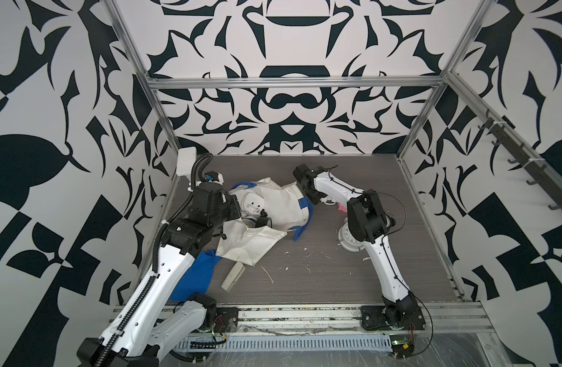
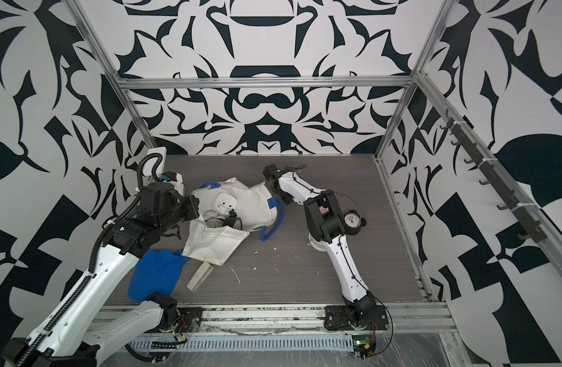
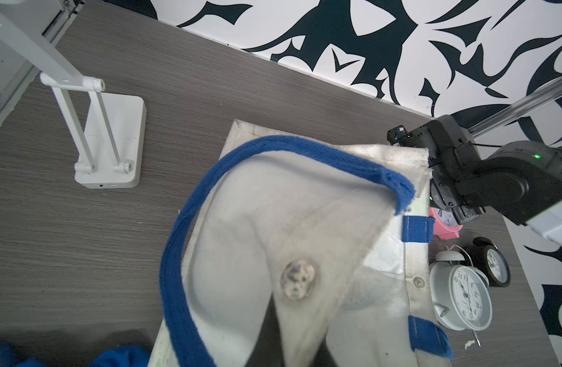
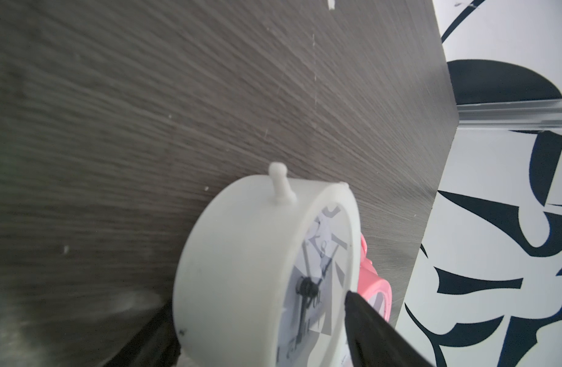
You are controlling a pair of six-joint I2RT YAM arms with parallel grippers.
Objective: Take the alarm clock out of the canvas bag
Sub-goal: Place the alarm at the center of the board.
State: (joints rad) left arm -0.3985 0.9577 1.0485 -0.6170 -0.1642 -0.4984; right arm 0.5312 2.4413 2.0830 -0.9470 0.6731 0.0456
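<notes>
Right wrist view: one alarm clock [image 4: 241, 270] is set on the surface [image 4: 146, 111], straddled by the right tool [image 4: 257, 308], grip unclear. The canvas bag [image 3: 257, 222] is pinched by the left tool [image 3: 290, 346]; other clocks [image 2: 233, 220] are left inside.

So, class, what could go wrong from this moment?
1. The white clock sits between the jaws of the right gripper, beside a pink clock; a careless pull-back may topple either.
2. The left gripper pinches the rim of the bag; a tug might spill the clocks at its mouth.
3. The blue handle lies close to the right gripper and could snag it.
</notes>
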